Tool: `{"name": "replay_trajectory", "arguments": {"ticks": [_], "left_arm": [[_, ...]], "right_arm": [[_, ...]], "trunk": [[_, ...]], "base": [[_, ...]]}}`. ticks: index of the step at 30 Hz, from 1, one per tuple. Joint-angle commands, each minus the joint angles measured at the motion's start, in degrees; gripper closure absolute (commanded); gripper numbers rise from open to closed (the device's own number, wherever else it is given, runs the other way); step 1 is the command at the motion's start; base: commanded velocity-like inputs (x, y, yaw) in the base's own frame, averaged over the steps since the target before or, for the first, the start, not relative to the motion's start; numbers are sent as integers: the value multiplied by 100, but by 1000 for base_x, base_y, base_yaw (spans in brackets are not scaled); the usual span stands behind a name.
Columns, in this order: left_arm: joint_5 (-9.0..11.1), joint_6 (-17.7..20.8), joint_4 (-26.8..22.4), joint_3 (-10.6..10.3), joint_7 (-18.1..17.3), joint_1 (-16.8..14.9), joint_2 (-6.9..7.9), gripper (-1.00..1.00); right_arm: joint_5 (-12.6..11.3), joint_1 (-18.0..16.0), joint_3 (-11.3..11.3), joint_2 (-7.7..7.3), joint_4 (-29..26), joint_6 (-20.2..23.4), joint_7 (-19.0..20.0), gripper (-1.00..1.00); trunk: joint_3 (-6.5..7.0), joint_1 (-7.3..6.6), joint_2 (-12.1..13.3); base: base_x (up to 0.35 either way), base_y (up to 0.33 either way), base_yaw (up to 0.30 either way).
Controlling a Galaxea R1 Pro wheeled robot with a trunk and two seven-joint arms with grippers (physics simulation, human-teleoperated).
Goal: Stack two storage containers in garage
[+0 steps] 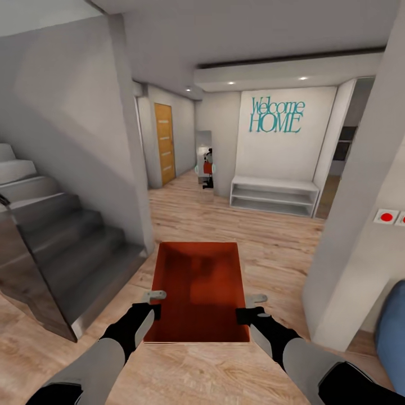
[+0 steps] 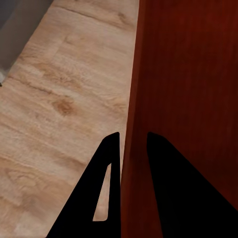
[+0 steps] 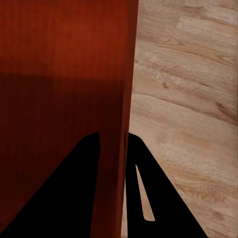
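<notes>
From the head camera, an orange-red container (image 1: 198, 292) is held over the wood floor (image 1: 270, 236) between both arms, stairs (image 1: 62, 247) at left. The left gripper (image 1: 153, 304) pinches its left wall, the right gripper (image 1: 251, 307) its right wall. Left wrist: fingers (image 2: 106, 163) straddle the wall (image 2: 130, 148). Right wrist: fingers (image 3: 91, 163) clamp the wall (image 3: 126, 124).

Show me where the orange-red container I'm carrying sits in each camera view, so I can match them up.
Head view: storage container low centre, held between left gripper and right gripper.
Left wrist view: its side wall runs up between the fingers, its inside beyond.
Right wrist view: its other side wall stands clamped likewise.
Shared landmark: the wood-plank floor beside the container.
</notes>
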Motion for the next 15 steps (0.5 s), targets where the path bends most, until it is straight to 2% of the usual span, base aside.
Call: {"name": "replay_trajectory", "arguments": {"ticks": [1,15], "left_arm": [[78,15,-300,14,38,-7,88,100],[61,16,-286,14,30,-7,91,100]], "right_arm": [[-132,-1,37,-68,136,38,-35,100],[-131,-1,37,-68,136,38,-35,100]], "trunk": [[-13,7,-13],[-13,7,-13]], "base": [[316,0,0],[321,0,0]]}}
